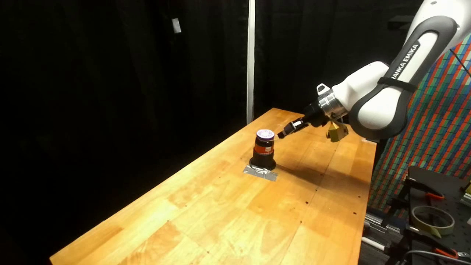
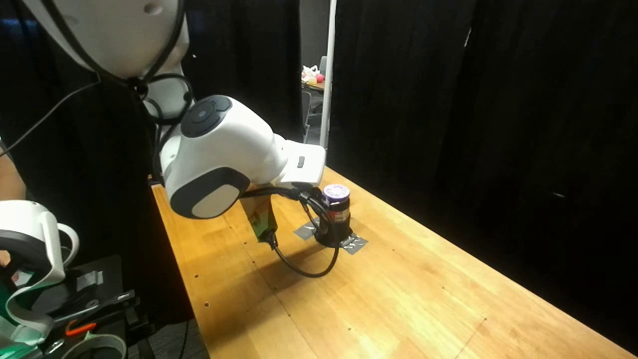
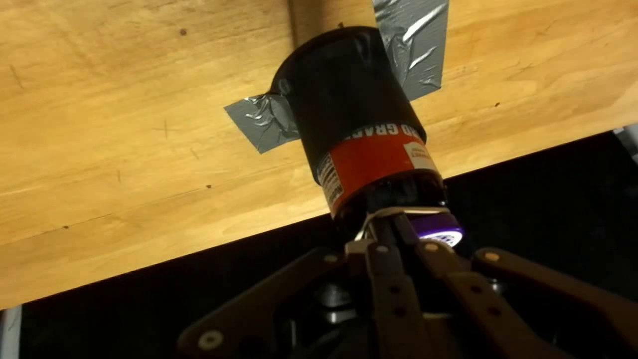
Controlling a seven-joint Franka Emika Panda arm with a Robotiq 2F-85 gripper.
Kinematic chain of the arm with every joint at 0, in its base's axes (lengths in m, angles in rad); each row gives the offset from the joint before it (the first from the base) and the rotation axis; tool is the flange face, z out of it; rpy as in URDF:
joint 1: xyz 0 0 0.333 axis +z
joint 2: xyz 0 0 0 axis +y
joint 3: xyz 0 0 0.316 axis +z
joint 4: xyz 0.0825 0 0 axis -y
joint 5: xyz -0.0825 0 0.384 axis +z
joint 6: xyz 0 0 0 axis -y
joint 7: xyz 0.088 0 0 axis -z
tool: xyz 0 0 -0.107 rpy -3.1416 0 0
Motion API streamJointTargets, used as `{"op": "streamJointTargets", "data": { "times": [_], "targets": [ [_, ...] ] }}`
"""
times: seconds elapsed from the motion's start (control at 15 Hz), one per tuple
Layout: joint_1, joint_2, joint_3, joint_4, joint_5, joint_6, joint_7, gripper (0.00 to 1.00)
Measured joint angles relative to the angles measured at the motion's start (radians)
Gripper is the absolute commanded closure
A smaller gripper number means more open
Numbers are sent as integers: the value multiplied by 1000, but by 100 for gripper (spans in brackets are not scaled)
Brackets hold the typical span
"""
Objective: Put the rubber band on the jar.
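On the jar's [image 3: 386, 175] orange label [image 3: 370, 158] I make out "RD GRAP", upside down in the wrist view; on the lid [image 1: 265, 134] topping the jar, print too small to read. Higher than the jar, robot arm [image 1: 379, 106] lettered "RANKA EMIKA".

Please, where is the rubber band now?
In the wrist view, right of centre, the rubber band is at the tip of the gripper, next to the purple lid of the jar.
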Motion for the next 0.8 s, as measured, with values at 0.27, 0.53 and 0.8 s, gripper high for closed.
{"op": "streamJointTargets", "data": {
  "times": [0.27,0.53,0.8],
  "targets": [
    [57,42,-166,-25,-245,155,175,91],
    [140,67,-306,-40,-339,311,290,67],
    [198,78,-380,-43,-360,367,350,73]
  ]
}}
